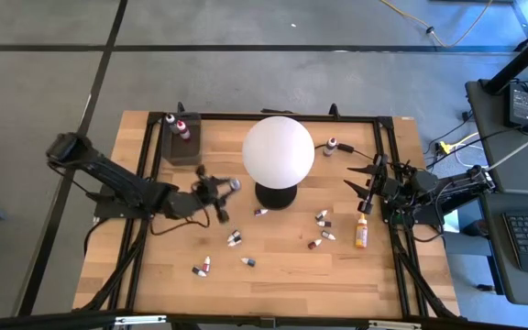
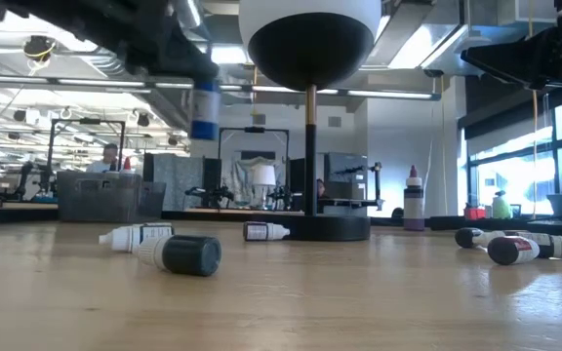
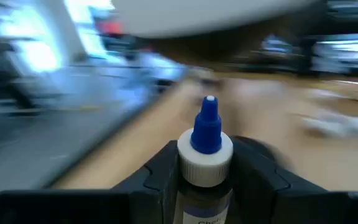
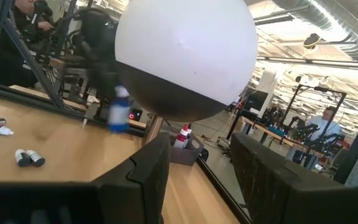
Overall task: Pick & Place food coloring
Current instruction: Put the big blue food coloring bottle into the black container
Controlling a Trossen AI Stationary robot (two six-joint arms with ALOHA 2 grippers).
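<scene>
One blue-capped bottle (image 3: 205, 155) gripped in left tool (image 1: 216, 194) above table (image 1: 282, 266), right tool (image 1: 367, 188) seemingly open, empty.

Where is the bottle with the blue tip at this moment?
The blue-tipped bottle is held in the left gripper, lifted above the table. In the high view it is left of the white globe lamp, near the lamp's base.

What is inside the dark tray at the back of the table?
Two little food coloring bottles stand upright in the dark tray, one white-capped, one reddish. The rest of the tray looks bare. From the low view its wall hides whatever is inside.
</scene>
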